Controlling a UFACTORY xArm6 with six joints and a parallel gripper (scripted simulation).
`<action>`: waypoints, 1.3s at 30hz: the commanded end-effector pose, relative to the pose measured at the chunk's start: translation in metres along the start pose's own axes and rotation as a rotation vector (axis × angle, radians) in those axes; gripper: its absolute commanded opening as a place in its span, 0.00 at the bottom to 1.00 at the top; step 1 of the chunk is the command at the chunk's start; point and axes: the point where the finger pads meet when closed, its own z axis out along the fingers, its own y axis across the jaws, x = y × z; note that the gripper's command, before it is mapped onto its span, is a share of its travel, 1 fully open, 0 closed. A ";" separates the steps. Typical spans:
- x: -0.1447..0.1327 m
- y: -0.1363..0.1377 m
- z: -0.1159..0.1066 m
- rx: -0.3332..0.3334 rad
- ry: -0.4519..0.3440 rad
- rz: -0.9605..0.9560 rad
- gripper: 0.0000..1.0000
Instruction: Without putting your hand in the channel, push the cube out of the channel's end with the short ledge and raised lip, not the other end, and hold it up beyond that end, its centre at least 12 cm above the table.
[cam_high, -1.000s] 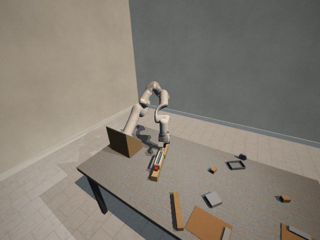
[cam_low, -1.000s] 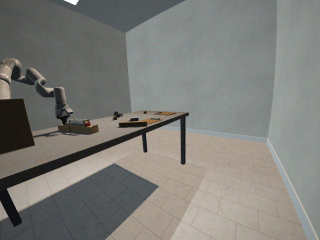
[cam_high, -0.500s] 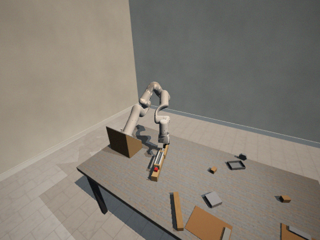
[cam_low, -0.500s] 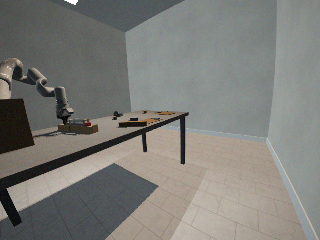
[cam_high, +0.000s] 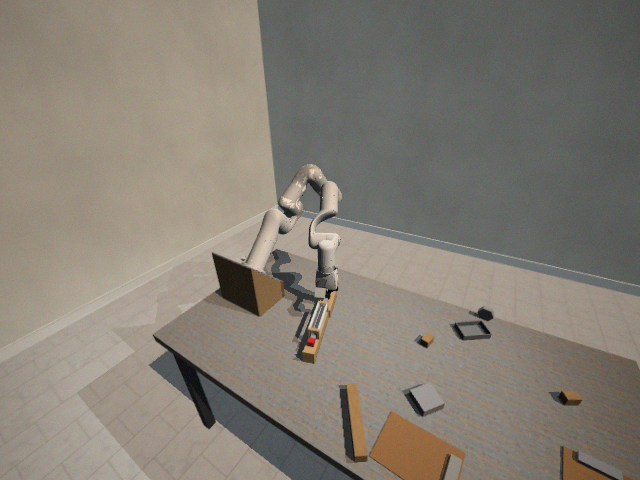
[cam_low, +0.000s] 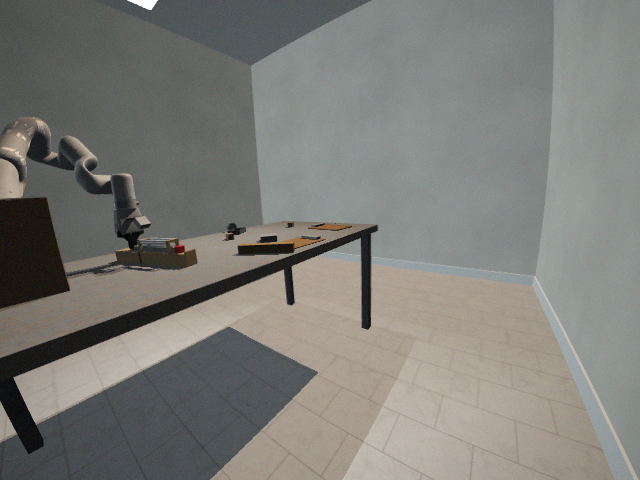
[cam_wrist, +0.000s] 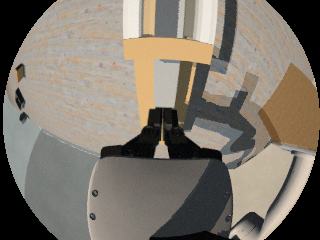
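My end effector (cam_high: 327, 290) is clenched on nothing, low at the channel's (cam_high: 316, 325) far end. The small red cube (cam_high: 311, 341) sits inside near the opposite end, close to the wooden block there. It looks light, rigid and smooth, so I judge it will slide easily; later I would grip two opposite flat faces. The worktop (cam_high: 496, 361) looks like matte wood grain.

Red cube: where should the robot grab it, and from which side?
Probably from straight above, pinching two opposite flat sides. The red cube sits between the walls of the channel, so its sides are boxed in until it is pushed out past the end. The gripper is shut and empty, so it must open first.
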 end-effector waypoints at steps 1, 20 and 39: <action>0.003 -0.001 -0.001 0.002 0.001 -0.001 0.00; 0.012 -0.001 -0.062 0.002 0.001 -0.001 0.00; 0.037 -0.012 -0.075 0.001 0.004 -0.001 0.00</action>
